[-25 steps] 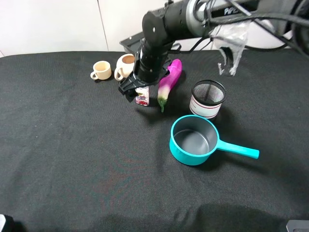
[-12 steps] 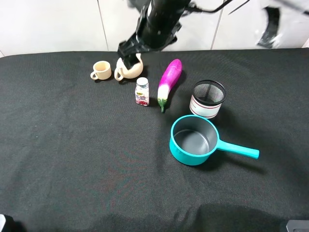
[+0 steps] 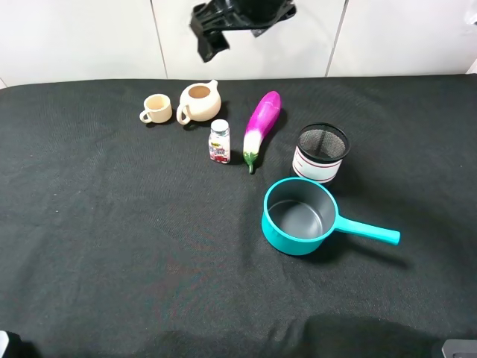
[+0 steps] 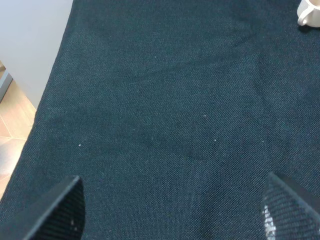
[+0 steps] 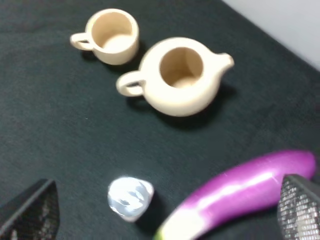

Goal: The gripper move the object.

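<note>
The small clear bottle [image 3: 218, 142] with a white cap and red-and-yellow label stands upright on the black cloth, between the cream teapot [image 3: 198, 102] and the purple eggplant [image 3: 261, 127]. My right gripper [image 3: 209, 36] is high above the table's back edge, well clear of the bottle, open and empty. The right wrist view looks down on the bottle's cap [image 5: 130, 197] between the wide-apart fingertips [image 5: 31, 214] of the right gripper [image 5: 165, 217]. My left gripper [image 4: 172, 212] is open and empty over bare cloth.
A cream cup [image 3: 156, 109] stands left of the teapot. A black mesh cup with a white band [image 3: 321, 153] stands right of the eggplant. A teal saucepan [image 3: 299, 216] sits in front of it, handle pointing right. The left wrist view shows the table's left edge [image 4: 47, 90].
My right gripper has let go of the bottle and risen up and back, away from it. The bottle stays standing where it was set down.
</note>
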### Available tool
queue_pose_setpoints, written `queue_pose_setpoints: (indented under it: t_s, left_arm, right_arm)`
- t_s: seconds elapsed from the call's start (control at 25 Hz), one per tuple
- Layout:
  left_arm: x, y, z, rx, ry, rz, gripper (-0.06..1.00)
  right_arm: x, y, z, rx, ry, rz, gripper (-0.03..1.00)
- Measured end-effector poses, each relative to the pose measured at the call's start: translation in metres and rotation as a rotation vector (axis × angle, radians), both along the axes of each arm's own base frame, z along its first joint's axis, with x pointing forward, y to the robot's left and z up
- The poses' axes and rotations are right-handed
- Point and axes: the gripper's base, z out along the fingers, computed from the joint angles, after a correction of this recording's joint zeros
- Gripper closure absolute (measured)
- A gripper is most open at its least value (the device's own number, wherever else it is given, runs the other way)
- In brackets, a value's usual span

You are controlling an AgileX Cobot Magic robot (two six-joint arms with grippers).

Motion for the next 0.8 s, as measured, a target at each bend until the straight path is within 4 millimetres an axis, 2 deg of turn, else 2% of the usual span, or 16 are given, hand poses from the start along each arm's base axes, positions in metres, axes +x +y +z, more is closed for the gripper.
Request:
queue_pose_setpoints:
  t_s: [0.24, 0.48, 0.8]
  left_arm:
    - [0.0, 0.0, 0.0, 0.0, 0.0, 0.0, 0.23]
    - [0.0, 0.0, 0.0, 0.0, 0.0, 0.0, 0.23]
    - [0.0, 0.0, 0.0, 0.0, 0.0, 0.0, 0.23]
  right_arm:
    - [0.023, -0.052, 0.016, 0.008, 0.008, -0.148, 0.31]
    - [0.039, -0.121, 0.043, 0.026, -0.029, -0.316, 0.31]
    - [0.04, -0.21, 0.07, 0.026, -0.039, -0.541, 0.31]
